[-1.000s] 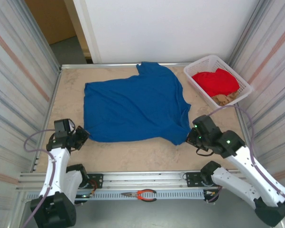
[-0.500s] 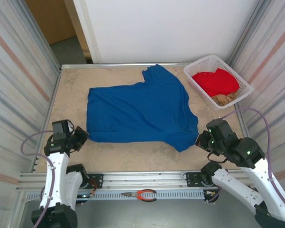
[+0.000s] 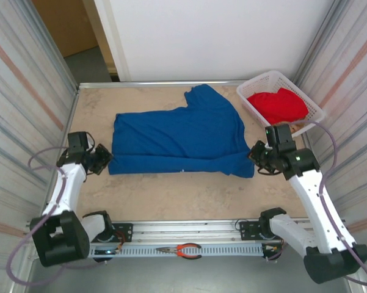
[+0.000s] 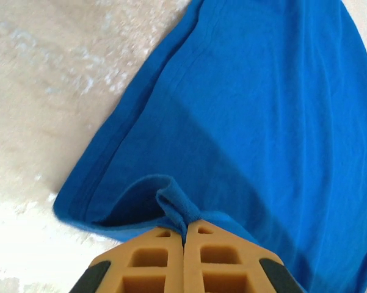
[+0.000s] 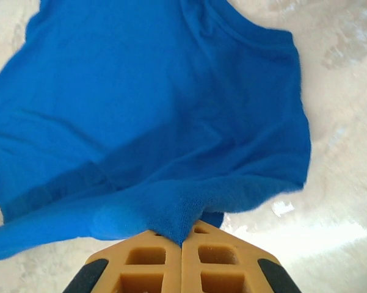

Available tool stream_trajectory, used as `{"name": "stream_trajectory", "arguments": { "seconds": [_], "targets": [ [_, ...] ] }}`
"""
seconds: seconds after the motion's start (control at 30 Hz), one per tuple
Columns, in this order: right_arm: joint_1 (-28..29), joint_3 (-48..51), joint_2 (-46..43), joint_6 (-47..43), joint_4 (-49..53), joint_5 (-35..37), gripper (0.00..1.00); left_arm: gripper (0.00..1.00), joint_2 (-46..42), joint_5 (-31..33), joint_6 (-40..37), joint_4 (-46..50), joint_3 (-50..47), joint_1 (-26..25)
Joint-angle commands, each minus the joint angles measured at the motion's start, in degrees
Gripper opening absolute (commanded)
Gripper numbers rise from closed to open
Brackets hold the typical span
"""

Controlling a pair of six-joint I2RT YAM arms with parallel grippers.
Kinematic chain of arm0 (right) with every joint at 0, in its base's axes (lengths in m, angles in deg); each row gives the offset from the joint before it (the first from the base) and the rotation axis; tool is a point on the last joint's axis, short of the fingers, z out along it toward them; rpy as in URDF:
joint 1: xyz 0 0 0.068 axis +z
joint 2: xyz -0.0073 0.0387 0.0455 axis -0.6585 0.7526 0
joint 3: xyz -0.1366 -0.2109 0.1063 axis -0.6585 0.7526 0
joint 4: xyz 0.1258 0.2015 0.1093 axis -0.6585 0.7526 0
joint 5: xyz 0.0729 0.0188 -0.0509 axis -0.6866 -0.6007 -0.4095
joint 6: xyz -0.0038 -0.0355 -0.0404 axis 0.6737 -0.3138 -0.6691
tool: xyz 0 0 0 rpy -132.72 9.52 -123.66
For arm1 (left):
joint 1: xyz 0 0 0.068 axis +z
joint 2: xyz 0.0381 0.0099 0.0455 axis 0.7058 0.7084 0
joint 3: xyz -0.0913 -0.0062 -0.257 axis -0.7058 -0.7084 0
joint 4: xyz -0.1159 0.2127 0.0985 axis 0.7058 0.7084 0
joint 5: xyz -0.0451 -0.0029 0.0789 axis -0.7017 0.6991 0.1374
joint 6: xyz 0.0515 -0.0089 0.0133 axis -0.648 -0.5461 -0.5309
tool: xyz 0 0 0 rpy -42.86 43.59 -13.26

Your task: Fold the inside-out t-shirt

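Royal-blue inside-out t-shirt (image 3: 183,131) lying spread mid-table (image 3: 171,195), left gripper (image 3: 104,160) clamped on its near-left corner, right gripper (image 3: 254,152) pinching its near-right corner, cloth stretching between and beyond both, white basket (image 3: 256,113) just beside its far-right edge

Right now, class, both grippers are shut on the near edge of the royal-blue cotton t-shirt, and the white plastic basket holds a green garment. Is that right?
Not quite. The garment in the white plastic basket is red, not green, as the top external view shows. The left gripper and right gripper are indeed shut on the near edge of the royal-blue cotton t-shirt.
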Motion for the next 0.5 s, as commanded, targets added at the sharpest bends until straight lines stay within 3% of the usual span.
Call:
{"name": "stream_trajectory", "arguments": {
  "seconds": [0.0, 0.23, 0.47],
  "targets": [
    [-2.7, -0.2, 4.4, -4.4, -7.5, -5.6, 0.00, 0.00, 4.6, 1.8, -3.0, -3.9, 3.3, -0.1],
    [-4.3, -4.3, 16.2, -6.4, -13.3, -7.6, 0.00, 0.00, 14.4, 1.9, -4.5, -6.4, 7.9, -0.3],
    [-5.2, -14.7, 30.1, -9.5, -15.2, -8.7, 0.00, 0.00, 21.4, 2.6, -4.7, -7.6, 12.5, -0.7]
  ]
}}
